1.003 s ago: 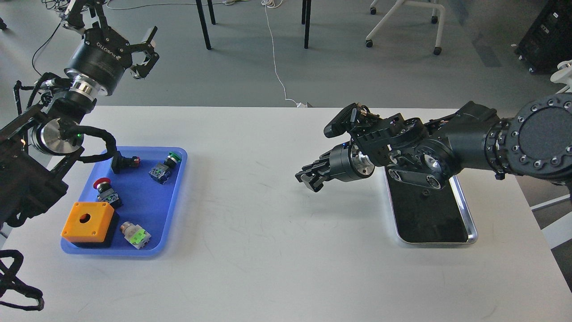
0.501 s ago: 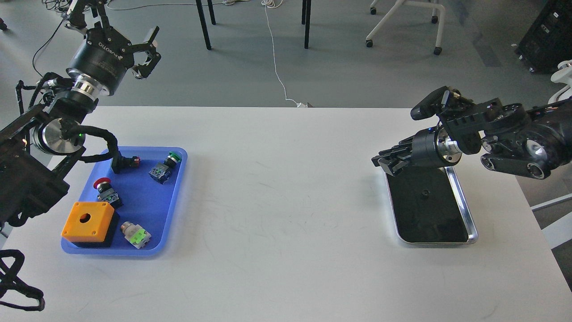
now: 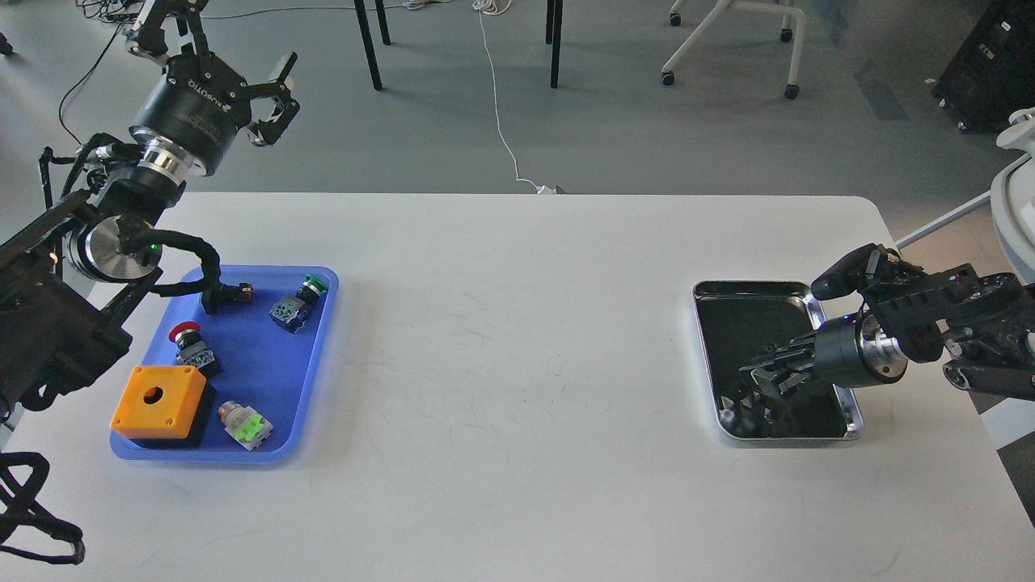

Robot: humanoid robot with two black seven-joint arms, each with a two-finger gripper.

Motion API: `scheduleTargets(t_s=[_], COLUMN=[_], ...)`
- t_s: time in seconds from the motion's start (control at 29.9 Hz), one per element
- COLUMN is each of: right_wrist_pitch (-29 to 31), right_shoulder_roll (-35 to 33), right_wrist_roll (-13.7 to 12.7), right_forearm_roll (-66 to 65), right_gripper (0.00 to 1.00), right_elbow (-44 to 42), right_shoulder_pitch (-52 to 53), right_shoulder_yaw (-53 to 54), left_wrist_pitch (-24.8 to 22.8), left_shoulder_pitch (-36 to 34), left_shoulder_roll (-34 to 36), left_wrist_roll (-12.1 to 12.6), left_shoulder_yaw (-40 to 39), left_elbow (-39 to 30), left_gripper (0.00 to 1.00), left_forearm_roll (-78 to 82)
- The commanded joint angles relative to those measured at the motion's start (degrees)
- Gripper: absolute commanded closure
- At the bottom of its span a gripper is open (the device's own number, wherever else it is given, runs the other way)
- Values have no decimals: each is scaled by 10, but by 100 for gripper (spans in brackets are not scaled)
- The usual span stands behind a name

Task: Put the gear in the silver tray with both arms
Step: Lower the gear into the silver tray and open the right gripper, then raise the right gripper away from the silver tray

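Lying at the right of the frame, near the table's right edge: silver tray (image 3: 851, 414), rectangular, rounded corners, raised shiny rim, dark mirror-like bottom reflecting the gripper above it. Hovering over the tray's lower half, right gripper (image 3: 760, 380), entering from the right edge with fingers pointing left; dark fingers merging with the dark bottom, so cannot tell whether spread or pressed together, nor whether anything is pinched. Raised at upper left of the frame, beyond the table's far edge, left gripper (image 3: 271, 101), fingers spread apart and holding nothing. Sitting at lower left, just inside the table's left edge, blue tray (image 3: 323, 339) carrying an orange box (image 3: 160, 398) with 1 round hole, a red push button (image 3: 187, 337), a green push button (image 3: 311, 284) and a green-tagged switch part (image 3: 245, 425). Stretching between the 2 trays, wide bare white table (image 3: 509, 364). Beyond the far edge at the top of the frame, grey floor with chair legs.
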Motion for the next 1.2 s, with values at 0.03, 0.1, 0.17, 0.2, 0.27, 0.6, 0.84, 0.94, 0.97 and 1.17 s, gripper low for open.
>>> scheduleTargets(t_s=[0.03,0.1,0.17,0.2,0.27,0.6,0.84,0.94,0.97,1.17], right_wrist_pitch=[0,0,0,0,0,2,4,4,0,-3], right_shoulder_roll=[4,4,4,2,-3,-59,-84,-83,-82,-52], right_wrist_roll=[0,0,0,0,0,0,0,0,0,0], right_forearm_roll=[-2,-2,-2,-2,-2,20,77,137,157,279], right_gripper=[77,73,64,60,53,6,2,1,1,1], right_elbow=[-2,-1,0,0,1,-9,-73,-80,-80,-110], right_shoulder_pitch=[-11,-13,-18,-18,-18,15,-31,-66,-76,-139], right_shoulder_yaw=[0,0,0,0,0,109,338,446,479,689], left_wrist_pitch=[-4,-5,-5,-4,-4,1,21,26,26,26], left_shoulder_pitch=[1,1,1,1,1,-1,-3,-4,-4,-2], left_shoulder_roll=[2,2,2,1,1,-1,-15,-21,-21,-52], left_wrist_roll=[1,2,2,2,2,2,2,2,2,4], left_shoulder_yaw=[1,1,1,1,1,1,1,1,1,3], left_elbow=[0,0,0,0,0,0,1,4,6,48], left_gripper=[2,2,2,2,2,2,2,2,2,2], left_forearm_roll=[3,4,4,4,4,4,4,5,5,6])
